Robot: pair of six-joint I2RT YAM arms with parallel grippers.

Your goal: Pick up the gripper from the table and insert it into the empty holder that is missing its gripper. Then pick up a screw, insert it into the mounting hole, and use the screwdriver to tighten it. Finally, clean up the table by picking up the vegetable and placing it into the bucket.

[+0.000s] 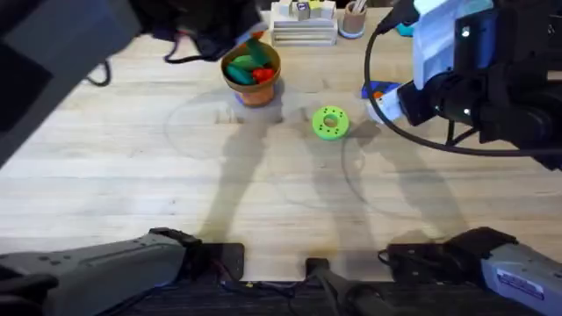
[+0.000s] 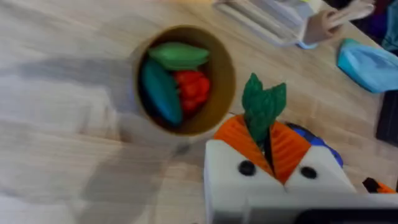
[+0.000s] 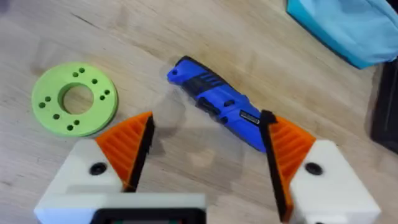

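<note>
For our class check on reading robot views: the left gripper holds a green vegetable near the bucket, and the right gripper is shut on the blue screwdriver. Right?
One slip. The right gripper is open, with the screwdriver lying free on the table beyond its fingers, as the right wrist view shows. The left gripper does hold the vegetable near the bucket.

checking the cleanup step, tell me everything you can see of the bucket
The bucket is a small round brown-orange pot with a tan rim, standing upright on the wooden table. Inside lie a green piece, a teal piece and a red piece. The left end effector hovers beside its rim, shut on a green vegetable; nothing grips the pot.
</note>
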